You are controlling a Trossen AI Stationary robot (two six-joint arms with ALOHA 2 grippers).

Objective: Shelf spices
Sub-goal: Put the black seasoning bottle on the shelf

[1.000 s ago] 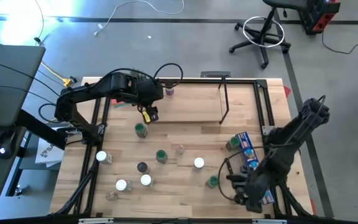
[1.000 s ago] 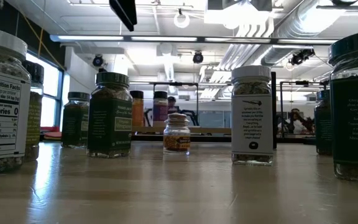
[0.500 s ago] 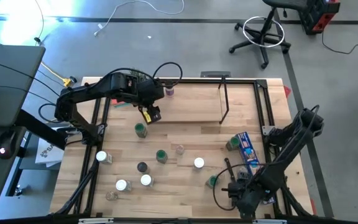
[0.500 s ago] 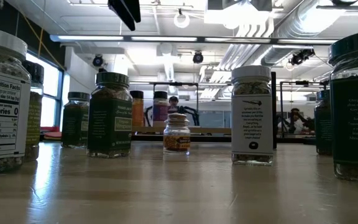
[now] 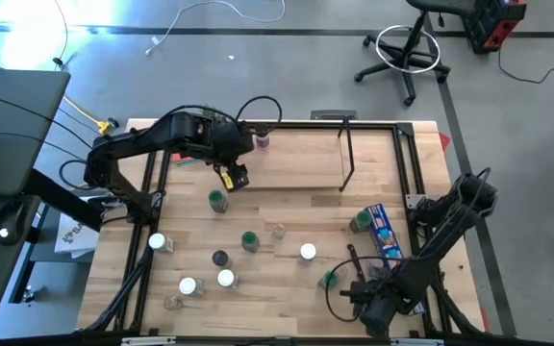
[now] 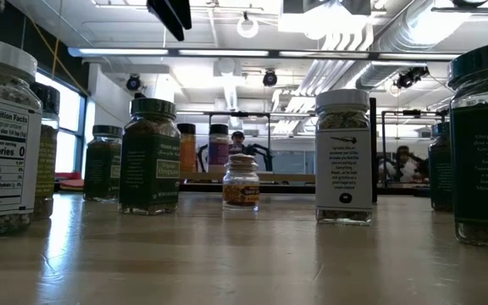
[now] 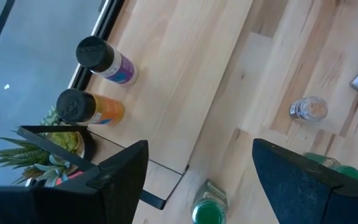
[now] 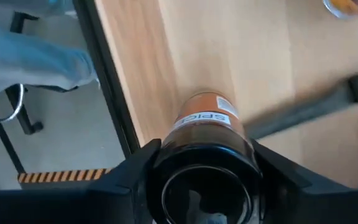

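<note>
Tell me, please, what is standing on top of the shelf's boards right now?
Two black-capped jars, one purple and one orange, stand side by side at one end of the shelf. The left arm hides part of that end from above.

Overhead camera looks straight down on the whole table [image 5: 287, 183]; a table-level camera faces across jars [image 6: 149, 157] into the room. Wrist cameras look closely down on the tabletop, the left sharing one shelved jar [image 7: 104, 60] with the overhead view.
</note>
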